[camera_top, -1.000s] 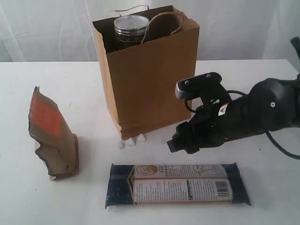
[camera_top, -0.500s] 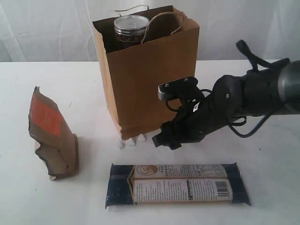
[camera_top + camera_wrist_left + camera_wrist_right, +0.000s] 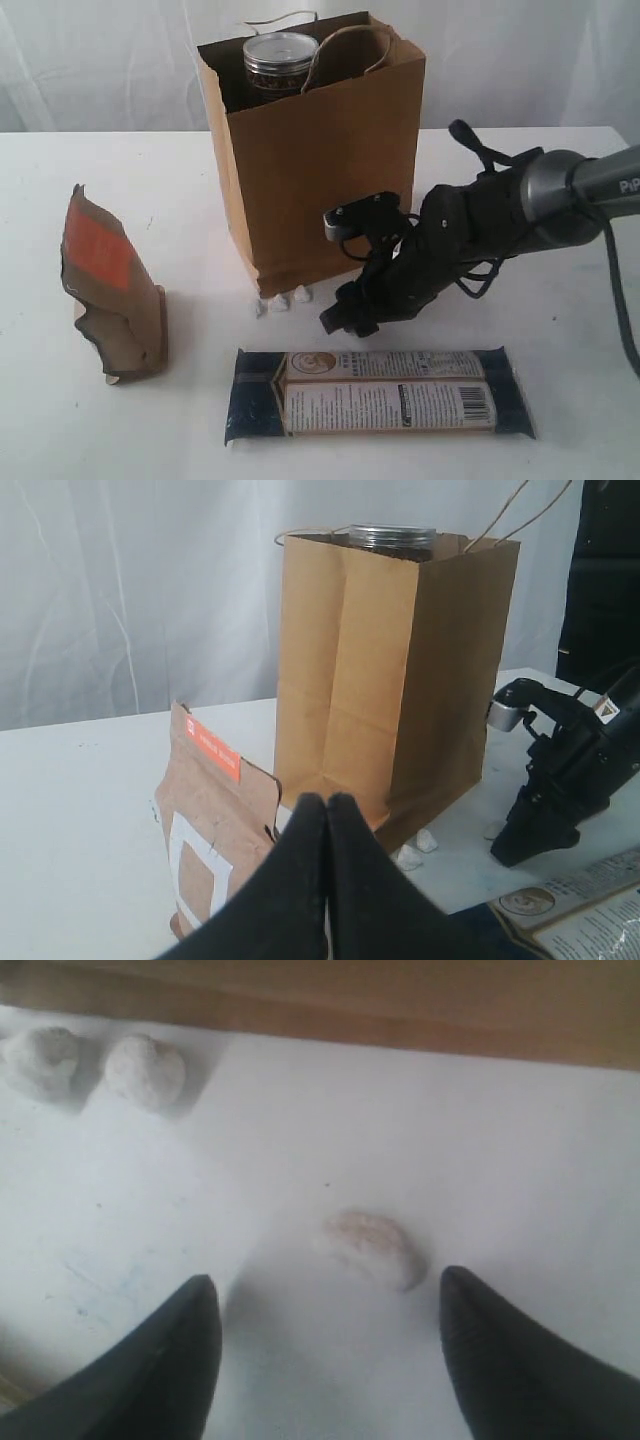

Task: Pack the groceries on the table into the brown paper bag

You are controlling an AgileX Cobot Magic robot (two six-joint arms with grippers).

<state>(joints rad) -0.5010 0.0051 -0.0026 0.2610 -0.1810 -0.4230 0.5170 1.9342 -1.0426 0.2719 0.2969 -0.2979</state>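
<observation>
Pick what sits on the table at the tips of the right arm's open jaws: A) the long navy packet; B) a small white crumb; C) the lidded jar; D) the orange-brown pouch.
B: in the right wrist view a white crumb lies on the table between the spread jaws of the right gripper, untouched.

It looked like a robot test room or lab. A big, plain white tabletop [image 3: 585, 385] stood in front of a white curtain [image 3: 100, 60] that covered the whole back. A black robot arm [image 3: 500, 215] reached over the tabletop. The few things on it sat well apart, like in a test.
</observation>
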